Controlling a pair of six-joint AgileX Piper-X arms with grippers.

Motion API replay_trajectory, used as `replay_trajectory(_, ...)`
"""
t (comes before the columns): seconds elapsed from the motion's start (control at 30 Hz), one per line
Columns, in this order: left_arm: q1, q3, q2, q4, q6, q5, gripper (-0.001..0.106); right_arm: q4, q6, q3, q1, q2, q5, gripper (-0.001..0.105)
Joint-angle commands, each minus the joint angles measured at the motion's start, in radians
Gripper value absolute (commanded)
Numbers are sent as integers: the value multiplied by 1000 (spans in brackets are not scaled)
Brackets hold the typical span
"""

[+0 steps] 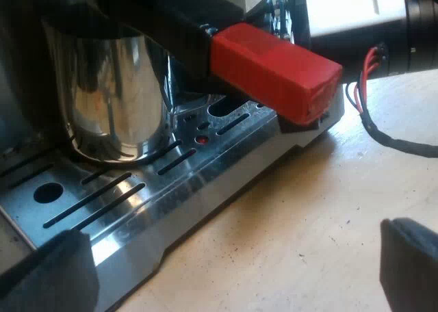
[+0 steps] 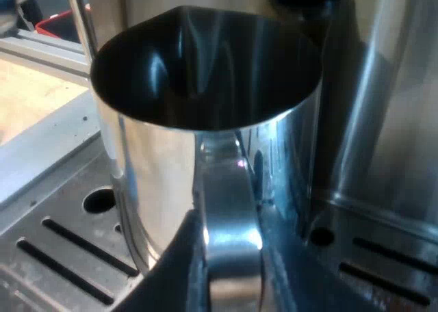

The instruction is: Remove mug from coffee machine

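Note:
A shiny steel mug stands on the machine's slotted drip tray. Just over it juts the holder's dark handle with its red end, locked into the machine's front. My left gripper is open low before the tray's edge, with only tray and table between its fingers. In the right wrist view the mug is very close, with its spout pointing away. My right gripper is shut on the mug's steel handle, one finger pressed to each side of it.
The machine's steel body rises right beside the mug. The drip tray has long slots and round holes. A bare wooden table stretches before the tray.

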Motion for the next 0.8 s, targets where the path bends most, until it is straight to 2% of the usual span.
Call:
replay_trajectory(0.03,-5,-1,0,-20,-12,-6,85,43,-16,-8,7,-42,8,0)
replay_trajectory(0.43,-5,-1,0,-34,-12,-6,85,241,-28,77,53,-230,83,0)
replay_trajectory(0.53,-5,-1,0,-34,-12,-4,85,266,-28,118,70,-284,142,0)
replay_trajectory(0.6,-5,-9,0,-30,-12,33,85,305,-21,144,77,-335,157,0)
replay_trajectory(0.67,-5,-28,0,-4,-12,75,85,348,-15,154,87,-373,161,0)
replay_trajectory(0.73,-5,-40,0,16,-12,83,85,397,-10,156,91,-407,173,0)
replay_trajectory(0.8,-5,-86,0,104,-12,83,85,479,-6,156,100,-471,189,0)
